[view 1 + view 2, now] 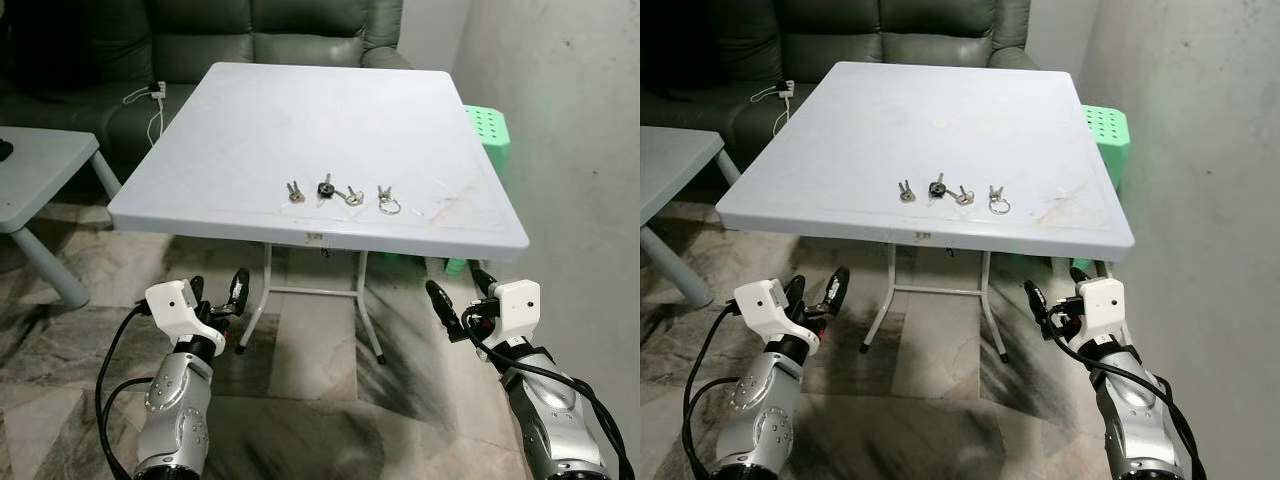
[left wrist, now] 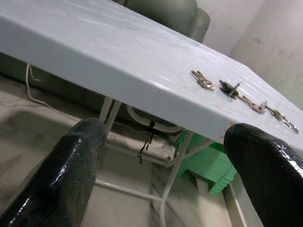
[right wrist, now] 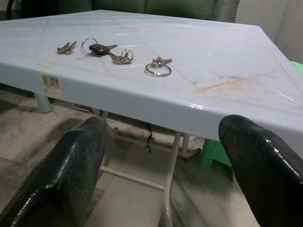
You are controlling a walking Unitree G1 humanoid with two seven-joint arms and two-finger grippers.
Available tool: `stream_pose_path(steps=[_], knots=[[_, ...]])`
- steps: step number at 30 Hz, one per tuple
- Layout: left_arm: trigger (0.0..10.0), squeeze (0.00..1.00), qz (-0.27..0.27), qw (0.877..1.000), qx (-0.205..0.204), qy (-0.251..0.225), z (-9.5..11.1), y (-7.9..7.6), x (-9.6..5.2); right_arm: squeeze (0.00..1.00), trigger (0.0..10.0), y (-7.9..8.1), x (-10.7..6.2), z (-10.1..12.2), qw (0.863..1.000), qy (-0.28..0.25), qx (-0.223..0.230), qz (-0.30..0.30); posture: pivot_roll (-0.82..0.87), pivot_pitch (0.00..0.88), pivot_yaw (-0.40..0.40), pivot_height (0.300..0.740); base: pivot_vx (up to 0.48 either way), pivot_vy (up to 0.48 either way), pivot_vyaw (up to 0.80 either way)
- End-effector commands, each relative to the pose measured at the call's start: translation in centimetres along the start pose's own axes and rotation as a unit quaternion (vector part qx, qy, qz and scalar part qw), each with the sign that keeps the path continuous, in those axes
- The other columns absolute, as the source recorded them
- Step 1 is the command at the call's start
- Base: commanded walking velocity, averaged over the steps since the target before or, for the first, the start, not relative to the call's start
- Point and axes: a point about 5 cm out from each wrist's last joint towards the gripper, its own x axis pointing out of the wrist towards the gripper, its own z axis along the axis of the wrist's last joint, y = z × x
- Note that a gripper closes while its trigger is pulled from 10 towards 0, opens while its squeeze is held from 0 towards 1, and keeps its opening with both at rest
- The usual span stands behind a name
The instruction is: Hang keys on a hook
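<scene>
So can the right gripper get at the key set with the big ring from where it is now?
Probably yes. The right gripper hangs open just above table height, in front of the near edge, and the ringed keys lie close to that edge with nothing over them; it would only need to move forward first.

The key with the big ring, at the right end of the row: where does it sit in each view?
Left eye: ringed key, rightmost in the row near the table's front edge.
Right eye: ringed key, again rightmost.
Left wrist: at the row's far end, beyond the table edge.
Right wrist: nearest set, ring toward the camera.
Shared landmark: black-headed key, second from the robot's left.
</scene>
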Motion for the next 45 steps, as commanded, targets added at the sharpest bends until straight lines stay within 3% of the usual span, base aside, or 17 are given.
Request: stream_pose_path(steps=[1,41,45], knots=[[10.0,0.0,-0.003,1.0,-0.001,0.0,0.21,-0.12,0.15,0.0,10.0,-0.14,-0.02,0.38,1.0,-0.007,-0.001,-0.005,-0.01,0.042,-0.047,0.74,0.24,0.0,0.0],[10.0,0.0,-0.005,1.0,0.0,-0.003,0.38,-0.13,0.3,0.0,10.0,-0.16,-0.01,0.33,1.0,-0.005,0.0,-0.004,0.0,0.039,-0.051,0.74,0.255,0.0,0.0],[10.0,0.0,-0.008,1.0,0.005,-0.005,0.54,-0.25,0.35,0.0,10.0,-0.26,0.1,0.84,1.0,-0.024,0.016,-0.009,0.0,0.037,-0.05,0.74,0.295,0.0,0.0]])
